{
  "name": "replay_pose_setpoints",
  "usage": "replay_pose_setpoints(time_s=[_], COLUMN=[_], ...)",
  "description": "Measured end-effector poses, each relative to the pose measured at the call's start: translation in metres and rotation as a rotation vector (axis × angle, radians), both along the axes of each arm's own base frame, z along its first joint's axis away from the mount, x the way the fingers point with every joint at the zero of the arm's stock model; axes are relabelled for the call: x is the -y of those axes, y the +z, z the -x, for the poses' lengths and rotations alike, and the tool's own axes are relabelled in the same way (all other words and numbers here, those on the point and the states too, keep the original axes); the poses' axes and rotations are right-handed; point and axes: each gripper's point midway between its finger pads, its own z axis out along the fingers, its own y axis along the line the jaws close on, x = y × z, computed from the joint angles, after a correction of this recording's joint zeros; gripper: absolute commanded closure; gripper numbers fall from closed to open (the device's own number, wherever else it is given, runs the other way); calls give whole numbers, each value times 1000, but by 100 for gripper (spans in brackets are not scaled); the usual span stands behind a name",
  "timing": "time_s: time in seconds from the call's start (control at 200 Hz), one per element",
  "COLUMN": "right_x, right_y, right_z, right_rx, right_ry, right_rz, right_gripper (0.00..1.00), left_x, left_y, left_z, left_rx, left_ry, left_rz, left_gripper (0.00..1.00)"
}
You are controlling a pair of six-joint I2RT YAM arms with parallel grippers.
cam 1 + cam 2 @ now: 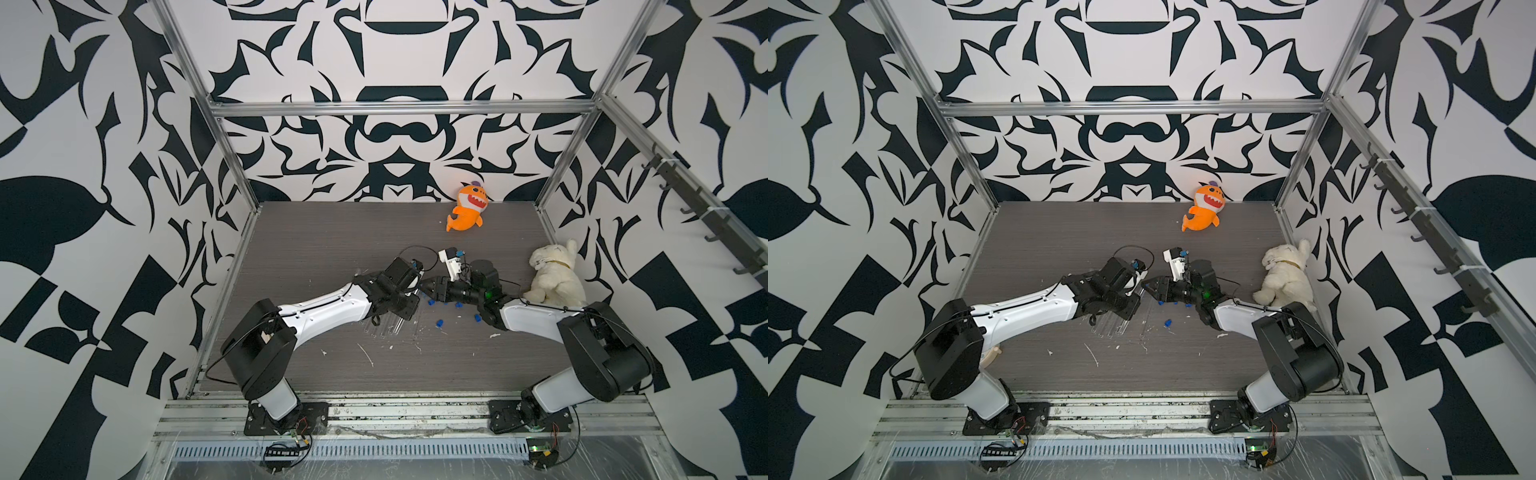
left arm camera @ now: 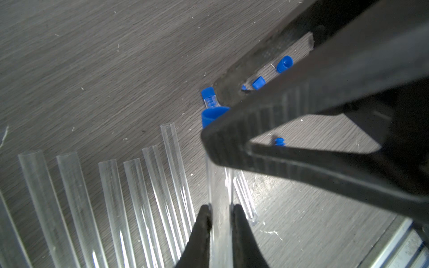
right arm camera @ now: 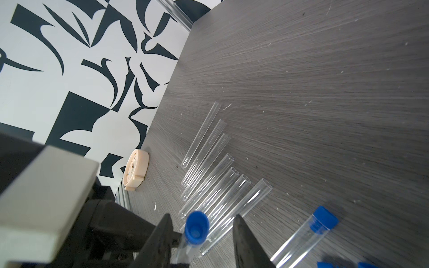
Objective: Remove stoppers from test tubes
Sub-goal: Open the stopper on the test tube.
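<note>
Glossy test tubes (image 3: 250,200) and plastic stoppers (image 3: 325,218) lie on matt wood-grain table (image 3: 325,92)

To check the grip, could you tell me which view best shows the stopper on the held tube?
The right wrist view: the stopper sits whole and close on its tube, between the right fingers. The left wrist view shows only part; the top views hide it.

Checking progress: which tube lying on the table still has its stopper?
The lone tube lying apart from the open row, blue stopper on its end; the row's tubes are all uncapped.
</note>
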Motion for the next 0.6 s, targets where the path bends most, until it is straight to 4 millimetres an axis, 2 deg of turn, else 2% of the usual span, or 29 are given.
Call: replay_pose_setpoints(time_s=[0.205,0.605], right_x=[-9,-12], right_y=[0,4], right_z=[0,0], right_rx=[-1,7], right_ry=[17,20], right_rz=[-10,-24], right_gripper=[68,96], left_x=[0,0], left_y=[0,1], left_z=[0,-1], left_rx=[0,5], left_ry=[0,3], left_rz=[0,2], left_gripper=[100,100])
